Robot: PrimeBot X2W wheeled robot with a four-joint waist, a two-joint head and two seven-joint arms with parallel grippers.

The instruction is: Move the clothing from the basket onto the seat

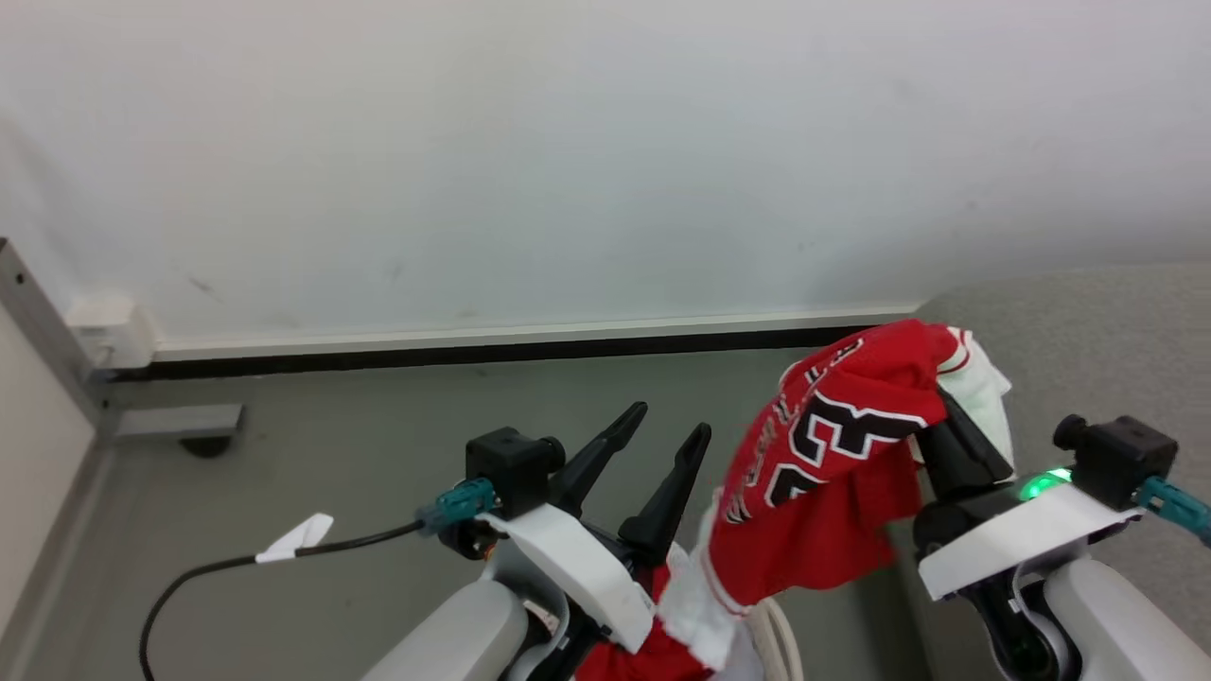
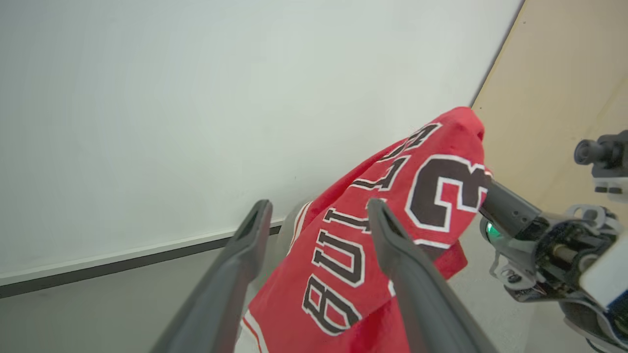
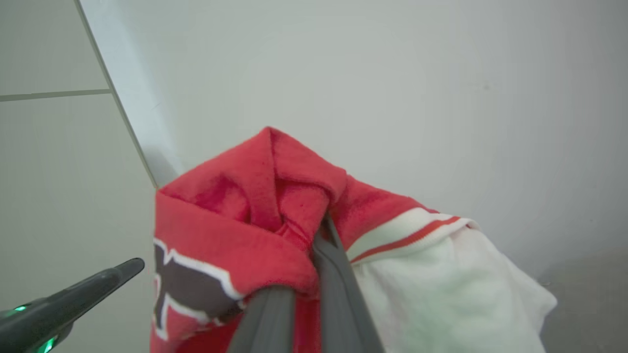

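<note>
The clothing I hold is a red jersey (image 1: 833, 445) with a black "23". It hangs from my right gripper (image 3: 314, 245), which is shut on a bunched fold near its top, with a white sleeve (image 3: 441, 294) showing. The jersey's lower part drapes down between my arms toward a cream curved edge of the basket (image 1: 780, 636) at the bottom of the head view. My left gripper (image 1: 670, 421) stands open and empty just left of the jersey; in the left wrist view its fingers (image 2: 392, 245) frame the lettering without touching it. The grey seat (image 1: 1088, 322) lies at the right, under and behind my right arm.
A white wall with a dark baseboard (image 1: 492, 352) runs across the back above grey floor (image 1: 359, 426). A black cable (image 1: 218, 567) with a white tag trails at the lower left. A grey frame post and foot (image 1: 180, 421) stand at the far left.
</note>
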